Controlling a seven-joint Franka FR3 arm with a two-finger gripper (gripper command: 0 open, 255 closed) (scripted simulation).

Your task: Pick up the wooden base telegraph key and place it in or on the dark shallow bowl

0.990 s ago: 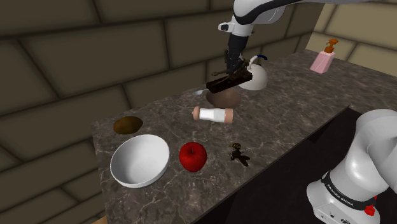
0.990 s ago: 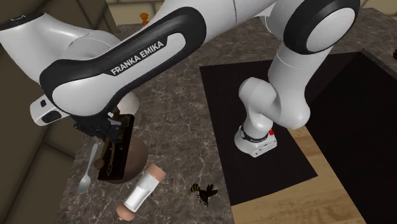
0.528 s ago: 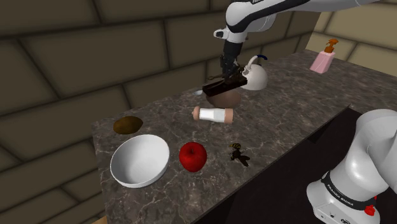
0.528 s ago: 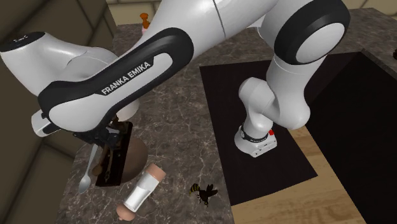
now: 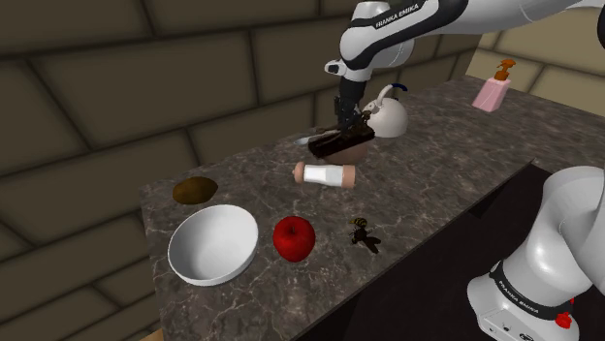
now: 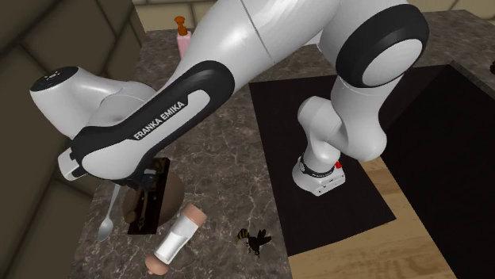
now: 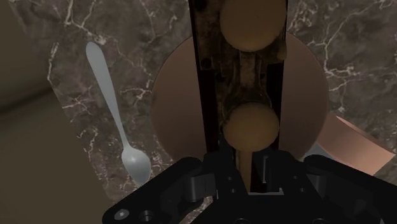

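- The gripper (image 7: 249, 175) has its fingers clamped on the near end of the telegraph key (image 7: 245, 76), whose dark base runs straight out ahead of them
- Just past the fingers, under the key, sits the brown shallow bowl (image 7: 175, 95); I cannot tell whether the two touch
- Best to lower gently until the base rests in the bowl, then part the fingers and lift straight off
- Out to one side of the fingers, a spoon (image 7: 111, 105) lies beside the bowl; keep clear of it
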